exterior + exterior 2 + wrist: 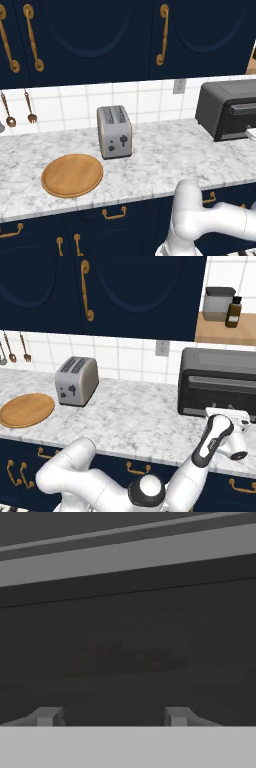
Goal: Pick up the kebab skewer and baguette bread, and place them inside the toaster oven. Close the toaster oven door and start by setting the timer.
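Observation:
The dark grey toaster oven [225,107] [220,376] stands at the right end of the marble counter. Its glass door [130,612] looks shut, and the bar handle [125,559] runs along the door's top edge. My gripper [222,406] [112,716] is held right up against the lower front of the door. Its fingertips [47,716] stand apart with nothing between them. Behind the dark glass I make out faint reddish-brown chunks, the kebab skewer [130,657]. I cannot make out the baguette bread through the glass.
A silver two-slot toaster [114,131] [76,381] stands mid-counter, and a round wooden plate [72,175] [26,410] lies bare to its left. Utensils [20,110] hang on the tiled wall. On a wooden shelf above the oven are a canister [218,303] and a bottle [233,312].

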Controlling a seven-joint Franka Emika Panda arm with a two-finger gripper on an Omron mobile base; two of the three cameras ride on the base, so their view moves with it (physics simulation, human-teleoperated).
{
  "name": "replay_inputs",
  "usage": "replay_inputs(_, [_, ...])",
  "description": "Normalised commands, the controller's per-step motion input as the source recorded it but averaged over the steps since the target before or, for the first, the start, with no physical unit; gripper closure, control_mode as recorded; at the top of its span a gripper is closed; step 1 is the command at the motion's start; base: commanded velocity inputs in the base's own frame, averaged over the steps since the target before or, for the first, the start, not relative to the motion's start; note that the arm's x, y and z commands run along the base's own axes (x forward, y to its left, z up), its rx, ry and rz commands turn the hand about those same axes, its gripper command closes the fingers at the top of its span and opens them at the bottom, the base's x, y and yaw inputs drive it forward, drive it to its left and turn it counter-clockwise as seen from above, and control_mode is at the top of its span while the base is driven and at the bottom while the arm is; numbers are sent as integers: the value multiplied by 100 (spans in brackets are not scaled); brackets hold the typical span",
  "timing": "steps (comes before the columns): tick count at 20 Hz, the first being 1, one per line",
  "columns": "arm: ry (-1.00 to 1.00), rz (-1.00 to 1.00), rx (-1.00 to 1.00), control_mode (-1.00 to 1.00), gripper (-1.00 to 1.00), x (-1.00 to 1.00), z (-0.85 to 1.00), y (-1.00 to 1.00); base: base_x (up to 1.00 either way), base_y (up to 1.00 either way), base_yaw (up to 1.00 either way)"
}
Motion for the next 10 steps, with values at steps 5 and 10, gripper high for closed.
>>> replay_inputs(5, [0,0,0,-100,-100,28,2,0,0,0,0])
replay_inputs(10, [1,0,0,-100,-100,-11,17,0,0,0,0])
